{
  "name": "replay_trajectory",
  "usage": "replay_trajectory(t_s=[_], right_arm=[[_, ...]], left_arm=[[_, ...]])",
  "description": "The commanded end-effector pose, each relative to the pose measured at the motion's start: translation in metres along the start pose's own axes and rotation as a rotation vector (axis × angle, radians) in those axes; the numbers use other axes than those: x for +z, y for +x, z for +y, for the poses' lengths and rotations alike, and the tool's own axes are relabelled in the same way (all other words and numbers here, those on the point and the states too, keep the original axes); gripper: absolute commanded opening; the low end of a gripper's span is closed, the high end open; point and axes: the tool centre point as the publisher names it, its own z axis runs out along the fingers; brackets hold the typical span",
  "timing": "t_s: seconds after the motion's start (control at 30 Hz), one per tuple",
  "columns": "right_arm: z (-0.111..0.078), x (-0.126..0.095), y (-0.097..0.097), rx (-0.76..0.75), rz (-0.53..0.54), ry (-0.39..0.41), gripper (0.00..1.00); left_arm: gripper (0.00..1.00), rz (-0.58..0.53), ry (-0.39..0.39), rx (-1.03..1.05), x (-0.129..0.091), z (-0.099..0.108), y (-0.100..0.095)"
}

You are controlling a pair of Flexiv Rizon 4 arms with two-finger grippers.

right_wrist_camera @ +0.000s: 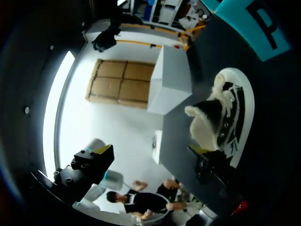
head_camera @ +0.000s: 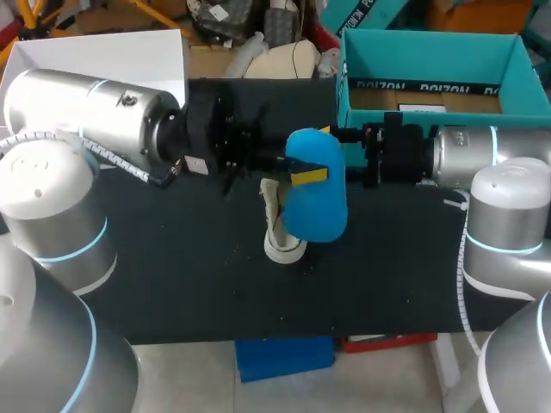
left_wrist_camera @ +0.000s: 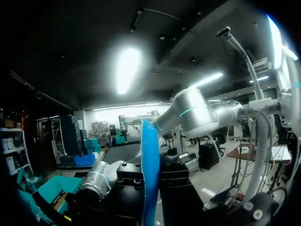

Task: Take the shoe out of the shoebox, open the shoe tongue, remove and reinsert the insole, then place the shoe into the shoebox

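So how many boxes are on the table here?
2: an open teal shoebox at the far right, and a white box at the far left, partly behind the left arm.

From above, the insole (head_camera: pixel 316 202) is covering most of the shoe (head_camera: pixel 282 248), so we are seeing only 1 end of it. The right arm (head_camera: pixel 482 155) is blocking part of the shoebox (head_camera: pixel 430 56) front wall. The left wrist view is showing us the insole edge-on only.
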Motion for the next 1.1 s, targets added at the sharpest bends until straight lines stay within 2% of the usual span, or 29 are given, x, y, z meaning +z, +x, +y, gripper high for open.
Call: replay_trajectory(t_s=[0.03,0.1,0.13,0.17,0.27,0.83,0.87,0.93,0.97,1.0,1.03,1.07,1.1], right_arm=[[-0.001,0.002,0.0,0.0,-0.001,-0.003,1.0],[-0.001,0.002,0.0,0.0,-0.001,-0.003,1.0],[-0.001,0.002,0.0,0.0,-0.001,-0.003,1.0],[-0.001,0.002,0.0,0.0,-0.001,-0.003,1.0],[-0.001,0.002,0.0,0.0,-0.001,-0.003,1.0],[-0.001,0.002,0.0,0.0,-0.001,-0.003,1.0],[-0.001,0.002,0.0,0.0,-0.001,-0.003,1.0],[-0.001,0.002,0.0,0.0,-0.001,-0.003,1.0],[-0.001,0.002,0.0,0.0,-0.001,-0.003,1.0],[-0.001,0.002,0.0,0.0,-0.001,-0.003,1.0],[-0.001,0.002,0.0,0.0,-0.001,-0.003,1.0],[-0.001,0.002,0.0,0.0,-0.001,-0.003,1.0],[-0.001,0.002,0.0,0.0,-0.001,-0.003,1.0]], left_arm=[[0.0,-0.038,-0.001,0.124,-0.021,0.023,0.025],[0.0,-0.046,-0.007,0.158,-0.027,0.037,0.026],[0.0,-0.033,0.019,0.164,-0.031,0.044,0.027],[0.0,-0.039,0.001,0.173,-0.033,0.052,0.026],[0.0,-0.023,0.011,0.114,-0.039,0.077,0.026],[0.0,-0.023,0.011,0.114,-0.039,0.077,0.026],[0.0,-0.041,-0.028,0.183,-0.035,0.075,0.028],[0.0,-0.03,0.006,0.279,-0.03,0.077,0.033],[0.0,-0.056,-0.048,0.36,-0.028,0.081,0.034],[0.0,-0.051,-0.008,0.385,-0.028,0.085,0.036],[0.0,-0.062,-0.013,0.422,-0.029,0.089,0.038],[0.0,-0.08,-0.061,0.494,-0.029,0.095,0.04],[0.0,-0.07,-0.013,0.504,-0.031,0.1,0.039]])
